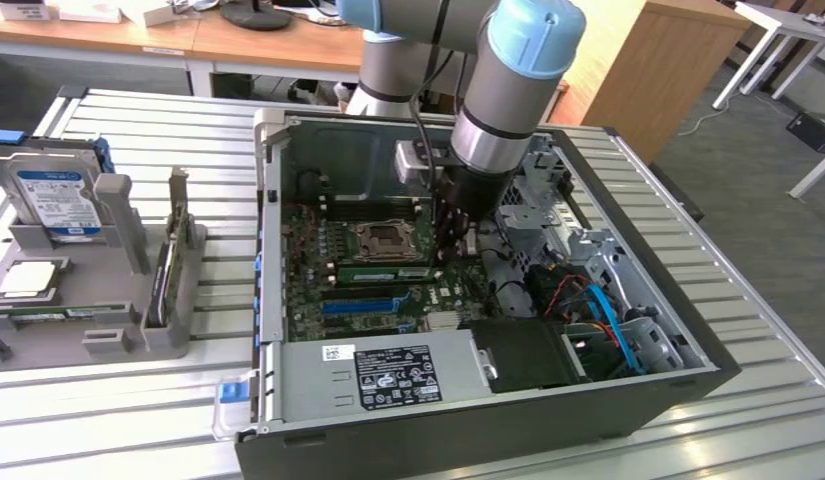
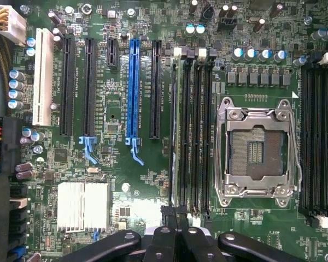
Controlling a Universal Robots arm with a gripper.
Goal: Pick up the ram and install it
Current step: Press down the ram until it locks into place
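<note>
On the exterior view's left, a grey fixture rack (image 1: 105, 290) holds spare parts: a hard drive (image 1: 52, 200) stands upright, and a larger card with a metal bracket (image 1: 165, 270) sits in its slot. Moving right, there's the open computer case (image 1: 272, 300), lying on the slatted table (image 1: 732, 400) with the motherboard (image 1: 305, 290) exposed, the blue slot (image 1: 359, 304) and the empty processor socket (image 1: 385, 238) plain to see. Just below that socket lies the ram (image 1: 381, 272), a green stick seated flat along the memory slots with a white label on it; in the wrist view it shows edge-on in the outermost slot (image 2: 173, 136) of the bank beside the socket.

And here's the arm, reaching down into the case just to the right of the socket! The gripper (image 2: 177, 221) hangs directly over the end of that slot bank, fingers pinched together, and I judge nothing is between them.

That stick looks light, thin and stiff, but fragile: chips and contacts want no squeezing. Best taken by its long bare edges, near the middle, and pressed evenly at both ends, I'd say.

Further right, the drive cage (image 1: 572, 250) and blue cables (image 1: 606, 315) crowd the case.
</note>
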